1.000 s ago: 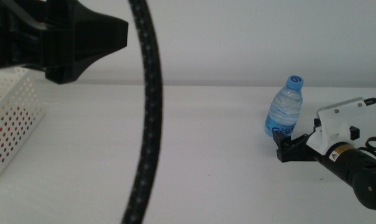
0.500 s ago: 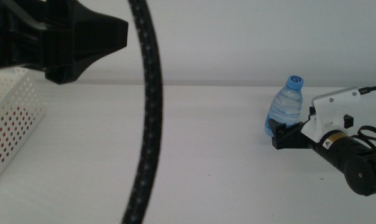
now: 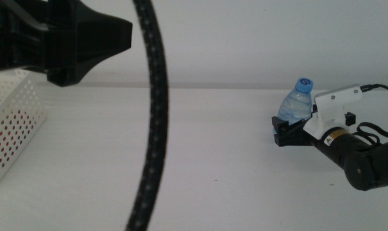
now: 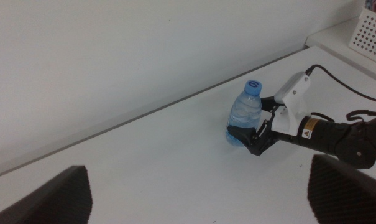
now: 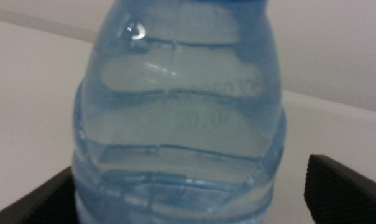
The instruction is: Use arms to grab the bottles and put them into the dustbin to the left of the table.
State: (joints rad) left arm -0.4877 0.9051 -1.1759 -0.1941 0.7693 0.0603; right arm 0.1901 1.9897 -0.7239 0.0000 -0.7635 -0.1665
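One bottle point(image 3: 296, 101) shows: squat, clear, blue-capped, upright at the right of the white table point(image 3: 219, 167). My right gripper point(image 3: 285, 133) has come in low from the right. Its jaws are open on either side of the bottle's base. The bottle point(image 5: 178, 112) fills the right wrist view between the right gripper point(image 5: 188, 208) jaws, with a gap on one side. The left wrist view takes in the bottle point(image 4: 244, 114) and the right gripper point(image 4: 252, 139) from afar. My left gripper point(image 4: 200, 202) hangs high and open, holding nothing. The dustbin point(image 3: 13, 125) stands at the left edge.
The left arm's dark body point(image 3: 59, 38) and its braided cable point(image 3: 152, 122) hang close to the camera and hide part of the table's left half. A white wall runs along the table's far edge. The dustbin's holed wall point(image 4: 371, 28) also shows.
The right gripper has slid left toward the bottle, from just beside its base to having its jaws on both sides of it. The bottle and the left arm have stayed still.
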